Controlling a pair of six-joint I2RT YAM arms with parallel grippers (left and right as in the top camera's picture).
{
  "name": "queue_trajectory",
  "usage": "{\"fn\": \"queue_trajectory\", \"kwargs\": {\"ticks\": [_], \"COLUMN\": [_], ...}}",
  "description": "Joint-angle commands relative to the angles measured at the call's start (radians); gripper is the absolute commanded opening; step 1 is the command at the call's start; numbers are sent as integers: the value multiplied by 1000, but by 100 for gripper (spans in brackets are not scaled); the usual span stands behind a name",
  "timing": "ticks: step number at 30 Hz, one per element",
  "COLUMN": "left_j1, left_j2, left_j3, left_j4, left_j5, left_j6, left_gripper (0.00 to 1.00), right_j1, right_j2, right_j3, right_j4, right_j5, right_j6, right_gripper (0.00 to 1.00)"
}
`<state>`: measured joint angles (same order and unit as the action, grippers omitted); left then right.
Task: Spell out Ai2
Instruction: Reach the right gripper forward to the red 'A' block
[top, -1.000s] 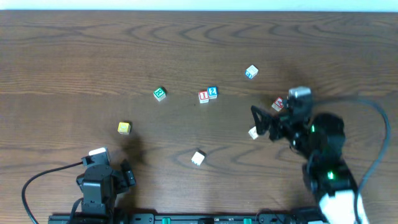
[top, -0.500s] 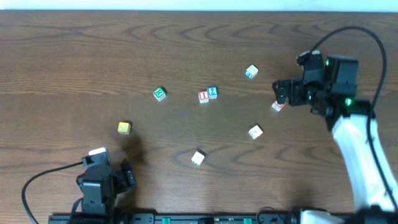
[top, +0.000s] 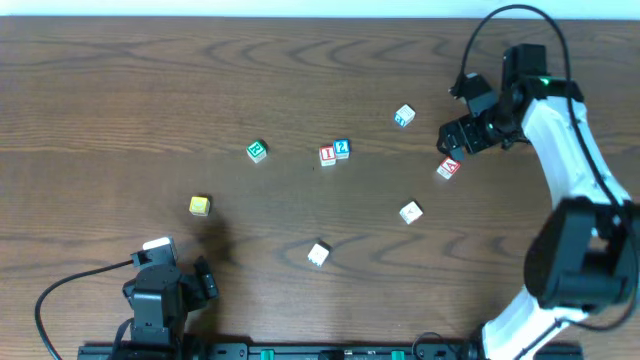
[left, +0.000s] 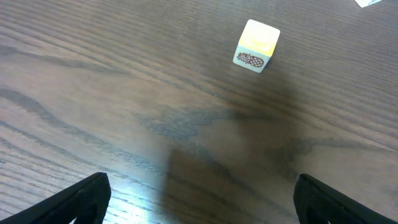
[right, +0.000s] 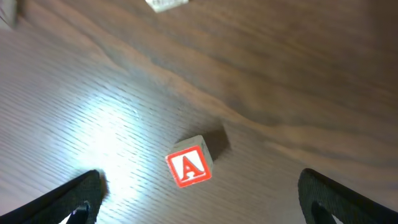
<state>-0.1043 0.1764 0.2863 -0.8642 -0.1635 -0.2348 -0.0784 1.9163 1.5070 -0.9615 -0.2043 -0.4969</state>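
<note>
Eight blocks on the wooden table (top: 120, 80), counted from overhead: one red A block (top: 447, 168) out right, one red i block (top: 327, 155) touching one blue 2 block (top: 342, 148) near the middle. Then one green block (top: 257, 150), one yellow block (top: 199, 205), one blue-and-white block (top: 404, 116), one white block (top: 410, 212) a little in front of the A and one pale block (top: 318, 254) nearer the front edge.

Two arms, two claws. Right gripper (right: 199, 202) hanging over the A block, fingers spread wide, gripping nothing, block flat on the wood and untouched. Left gripper (left: 202, 202) parked at the near left edge, likewise wide apart and empty, pointed at the yellow block.

Only from the right wrist: that red A, big and readable. Only from the left wrist: a pineapple drawing on the yellow block's side, just a yellow top from overhead.

Versus a second ago: right gripper turned, lower and a little farther back, still out on the right; every block in the same spot, left arm unmoved.
</note>
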Motion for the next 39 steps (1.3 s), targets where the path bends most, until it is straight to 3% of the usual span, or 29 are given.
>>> {"fn": "queue_trajectory", "kwargs": {"ticks": [1,15,26,39], "left_j1": [6,6,6,6], "left_j2": [-7,-7,-7,-7], "left_j3": [-3,-3,-3,-3], "left_j4": [-11,-11,-11,-11], "left_j5": [0,0,0,0], "left_j6": [11,11,11,11], "left_gripper": [95,95,95,95], "right_j1": [-8,-8,16,36], "right_j2": [48,65,66,66], "right_j3": [27,26,-33,-132], "right_j4": [-9,-11,-11,47], "right_j5": [42,43,43,46], "right_j6": [-89,-93,-182,-181], "right_gripper": [99,99,99,88]}}
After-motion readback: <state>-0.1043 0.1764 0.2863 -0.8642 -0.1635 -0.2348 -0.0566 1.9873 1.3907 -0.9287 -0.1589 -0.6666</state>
